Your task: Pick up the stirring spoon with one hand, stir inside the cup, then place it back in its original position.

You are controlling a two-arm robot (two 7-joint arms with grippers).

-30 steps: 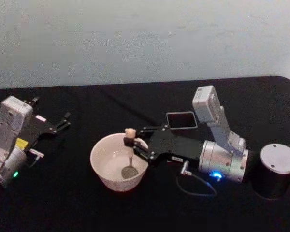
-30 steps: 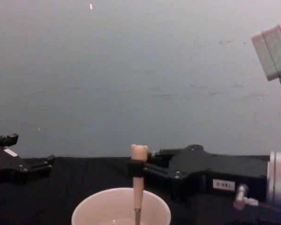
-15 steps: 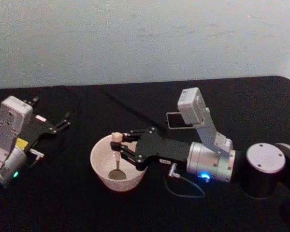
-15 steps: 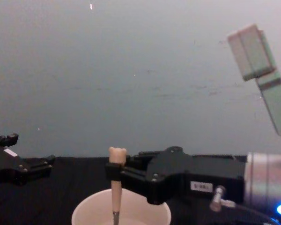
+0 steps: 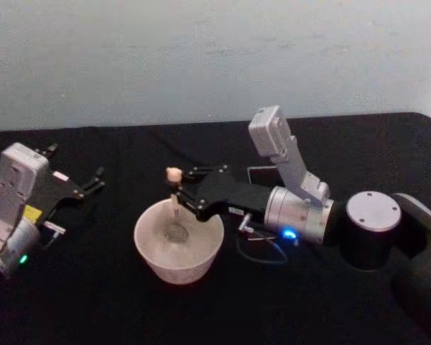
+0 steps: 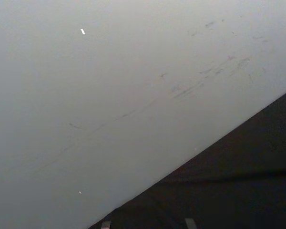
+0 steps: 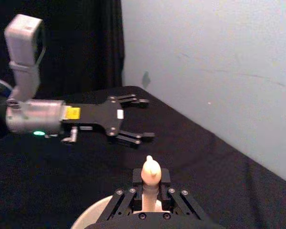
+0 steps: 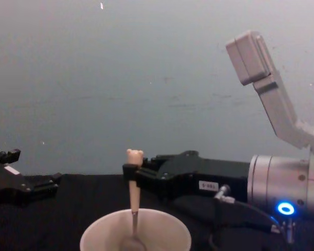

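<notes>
Cream-white cup [image 5: 174, 272] is sitting near the middle of the black tabletop [image 5: 93, 302]. Right gripper [image 5: 178, 190] is reaching in over its rim from the right, clenching the stirring spoon [image 8: 134, 196] by the upper handle, just under the bear head. Spoon is standing nearly upright, bowl down inside the cup. Left gripper [image 5: 97, 181] is sitting parked well off to the left, fingers spread, grasping nothing. Dark square holder [image 5: 261, 172] is showing partly behind the right arm.

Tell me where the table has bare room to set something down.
Bare table between the left hand and the cup, and across the front. Crowded at the cup's right, where the right hand holds the stirring spoon.
</notes>
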